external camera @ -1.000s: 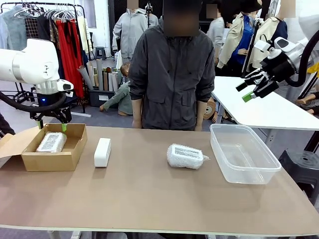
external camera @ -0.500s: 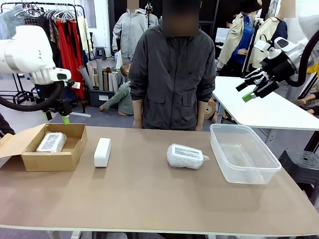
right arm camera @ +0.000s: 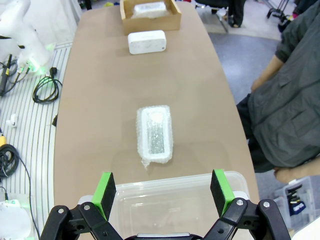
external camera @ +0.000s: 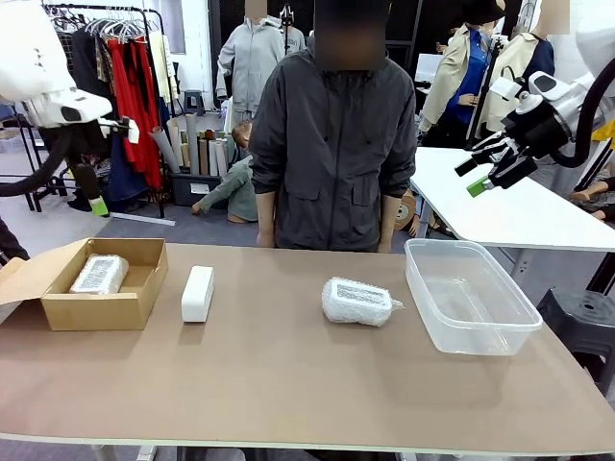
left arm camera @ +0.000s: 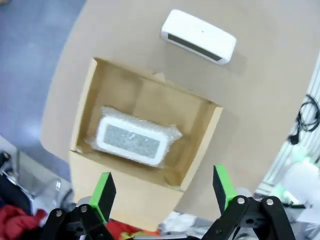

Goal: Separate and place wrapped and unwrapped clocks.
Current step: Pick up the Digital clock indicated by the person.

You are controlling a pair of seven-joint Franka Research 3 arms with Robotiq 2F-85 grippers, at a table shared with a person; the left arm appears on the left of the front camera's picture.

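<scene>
wrapped clock (external camera: pixel 99 274) lies in the box (external camera: pixel 58 309), white clock (external camera: pixel 198 293) beside it, second wrapped clock (external camera: pixel 357 301) mid-table near the tub (external camera: pixel 519 322). left gripper (left arm camera: pixel 165 187) and right gripper (right arm camera: pixel 163 187) are seen released, empty. crinkly film could be lost if pinched off-centre.

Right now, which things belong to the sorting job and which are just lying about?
Job: boxed wrapped clock, loose wrapped clock, bare white clock, cardboard box, clear tub (likely).
Lying about: clothes rack, fabric rolls, white side table.
</scene>
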